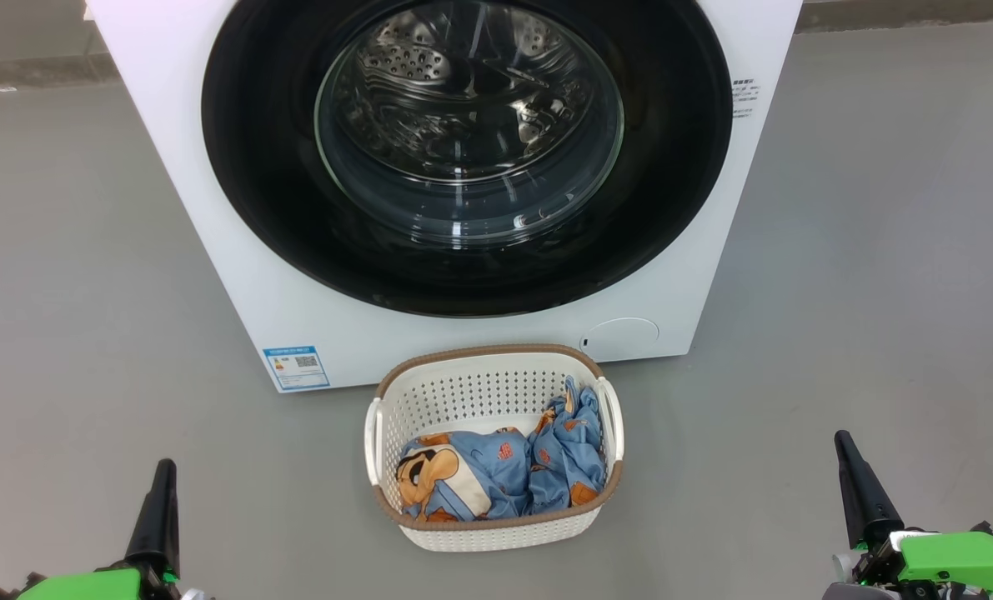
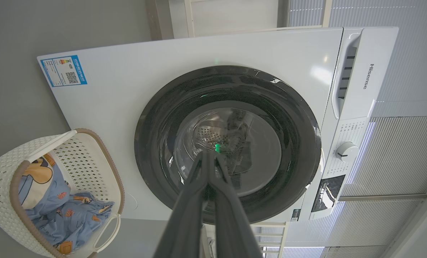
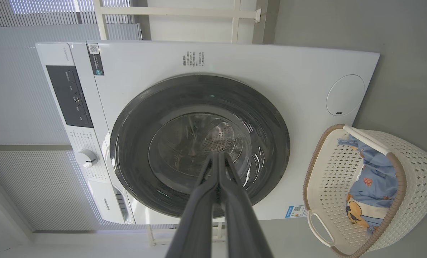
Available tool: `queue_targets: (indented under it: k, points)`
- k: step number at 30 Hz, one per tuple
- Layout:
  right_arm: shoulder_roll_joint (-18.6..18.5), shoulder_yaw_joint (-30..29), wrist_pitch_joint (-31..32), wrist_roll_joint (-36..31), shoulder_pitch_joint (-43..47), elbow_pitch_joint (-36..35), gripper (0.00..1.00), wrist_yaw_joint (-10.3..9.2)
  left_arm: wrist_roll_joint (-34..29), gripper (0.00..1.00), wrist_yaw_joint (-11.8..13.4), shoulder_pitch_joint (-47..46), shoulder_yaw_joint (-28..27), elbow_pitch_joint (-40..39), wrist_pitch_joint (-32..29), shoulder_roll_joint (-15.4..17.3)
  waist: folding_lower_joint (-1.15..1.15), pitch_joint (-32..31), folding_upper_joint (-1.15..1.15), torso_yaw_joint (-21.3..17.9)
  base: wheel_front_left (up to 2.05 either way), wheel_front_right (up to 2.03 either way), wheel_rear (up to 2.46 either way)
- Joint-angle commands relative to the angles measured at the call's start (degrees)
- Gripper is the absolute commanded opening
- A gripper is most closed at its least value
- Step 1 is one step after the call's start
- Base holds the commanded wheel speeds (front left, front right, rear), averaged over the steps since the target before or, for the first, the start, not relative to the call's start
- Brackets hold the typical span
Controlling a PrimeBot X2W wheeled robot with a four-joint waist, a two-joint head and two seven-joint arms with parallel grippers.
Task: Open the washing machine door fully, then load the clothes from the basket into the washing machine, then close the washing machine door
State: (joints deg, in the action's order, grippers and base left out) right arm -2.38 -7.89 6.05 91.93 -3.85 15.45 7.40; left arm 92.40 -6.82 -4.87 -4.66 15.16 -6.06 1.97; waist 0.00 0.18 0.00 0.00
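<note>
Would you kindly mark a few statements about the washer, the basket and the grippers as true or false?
1. The washing machine door is closed. True.
2. The clothes are already loaded. False: they lie in the basket.
3. Both grippers are open. False: the left gripper and the right gripper are shut and empty.
4. The basket stands on the floor in front of the washing machine. True.

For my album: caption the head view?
Closed black-rimmed glass door on white washer; bear-print blue clothes lie in cream perforated basket.

Dark tapered jaws, green wrist housings [image 1: 955, 555]
</note>
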Motion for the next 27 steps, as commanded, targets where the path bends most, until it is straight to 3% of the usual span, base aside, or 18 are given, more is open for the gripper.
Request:
queue_targets:
  k: [1, 10, 11, 21, 27]
  points:
    - [-0.5, 1.39, 0.43, 0.25, -2.33, -1.43, 0.0, 0.09, -0.24, 0.0, -0.67, -1.32, -1.87, -1.12, -0.44, 0.91, 0.0, 0.0, 0.0, 0.0, 0.0, 0.0, 0.0]
    - [-0.5, 1.39, 0.43, 0.25, -2.33, -1.43, 0.0, 0.09, -0.24, 0.0, -0.67, -1.32, -1.87, -1.12, -0.44, 0.91, 0.0, 0.0, 0.0, 0.0, 0.0, 0.0, 0.0]
    - [0.02, 0.01, -0.03, 0.0, 0.06, 0.21, 1.0, 0.0, 0.01, 1.0, 0.02, 0.03, 0.05, 0.2, 0.03, -0.04, 0.0, 0.0, 0.0, 0.0, 0.0, 0.0, 0.0]
    - [0.53, 0.03, -0.58, -0.29, 1.37, 2.06, 1.0, 0.0, -0.1, 1.0, 0.0, 1.06, 0.8, 1.73, 0.7, -0.94, 0.13, -0.13, 0.0, -0.01, 0.0, 0.0, 0.0]
    - [0.41, 0.07, -1.11, -0.67, 1.28, 1.46, 1.0, 0.01, -0.25, 1.0, -0.04, 0.85, 1.32, 0.99, 1.32, -0.84, 0.01, -0.06, 0.0, 0.0, 0.0, 0.0, 0.0]
